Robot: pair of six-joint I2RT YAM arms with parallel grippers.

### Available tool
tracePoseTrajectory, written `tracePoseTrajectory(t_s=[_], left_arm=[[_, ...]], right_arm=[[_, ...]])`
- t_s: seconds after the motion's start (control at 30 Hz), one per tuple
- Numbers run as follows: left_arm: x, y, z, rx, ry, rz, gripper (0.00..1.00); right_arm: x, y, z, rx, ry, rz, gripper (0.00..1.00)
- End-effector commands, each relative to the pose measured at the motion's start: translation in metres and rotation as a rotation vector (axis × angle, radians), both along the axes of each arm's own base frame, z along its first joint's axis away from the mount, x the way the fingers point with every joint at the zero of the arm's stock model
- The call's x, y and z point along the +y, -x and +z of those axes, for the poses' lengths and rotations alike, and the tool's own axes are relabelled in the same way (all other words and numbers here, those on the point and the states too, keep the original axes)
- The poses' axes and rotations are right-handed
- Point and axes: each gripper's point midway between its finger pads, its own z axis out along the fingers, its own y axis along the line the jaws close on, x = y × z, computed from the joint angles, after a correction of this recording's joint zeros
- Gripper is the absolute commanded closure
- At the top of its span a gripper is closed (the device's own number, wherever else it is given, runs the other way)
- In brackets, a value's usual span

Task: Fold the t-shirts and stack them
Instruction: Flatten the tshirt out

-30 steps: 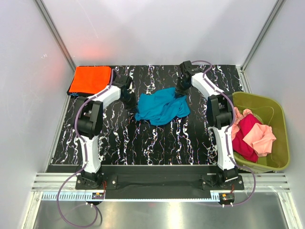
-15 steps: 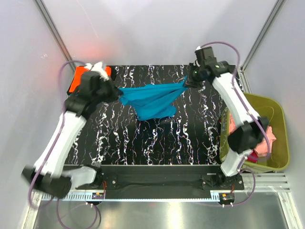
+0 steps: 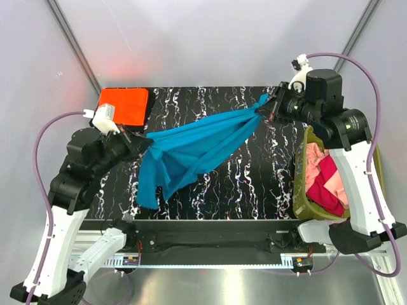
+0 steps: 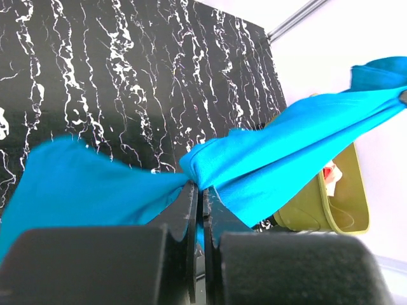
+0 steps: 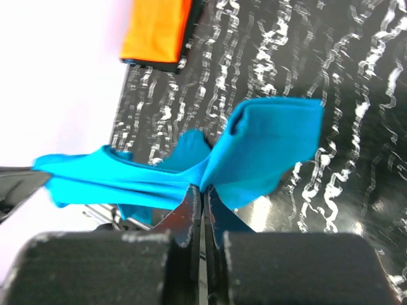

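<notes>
- The teal-blue shirt is lifted off the black marbled table. It is stretched in a sagging band between the two grippers.
- The band runs from the left side of the table, about halfway back, to the far right corner.
- The left gripper has one end of the shirt. In the left wrist view its fingers are pressed together, with a bunched fold of teal cloth pinched between them.
- The right gripper has the other end. In the right wrist view its fingers are likewise closed tight on a gathered bit of the cloth.
- Below the taut upper edge the loose cloth hangs in folds, and the longest part drops toward the near left of the table. Whether its lowest tip touches the table cannot be told.
- The orange shirt lies folded flat at the far left corner, well apart from the teal one. A dark layer shows under its edge.
- The olive-green bin stands at the right edge of the table, partly hidden behind the right arm.
- Inside the bin a pink shirt and a magenta-red shirt lie crumpled against each other.
</notes>
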Motion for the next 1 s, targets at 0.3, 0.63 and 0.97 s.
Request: tracePoseTrajectory(t_s=[0.3,0.63,0.97], left_arm=[[0.025,-0.052,-0.018,0.105,-0.243,0.114,1.0],[0.047,-0.039,0.03,-0.02,-0.271,0.195,1.0],[0.07,0.033,0.112,-0.349,-0.209,0.214,0.95]], right_arm=[[-0.006,-0.074,0.047,-0.134,-0.018,-0.107,1.0],[-0.021,-0.001,0.007,-0.025,-0.018,-0.083,1.0],[-0.017,0.074,-0.024,0.141,-0.158,-0.044,1.0]])
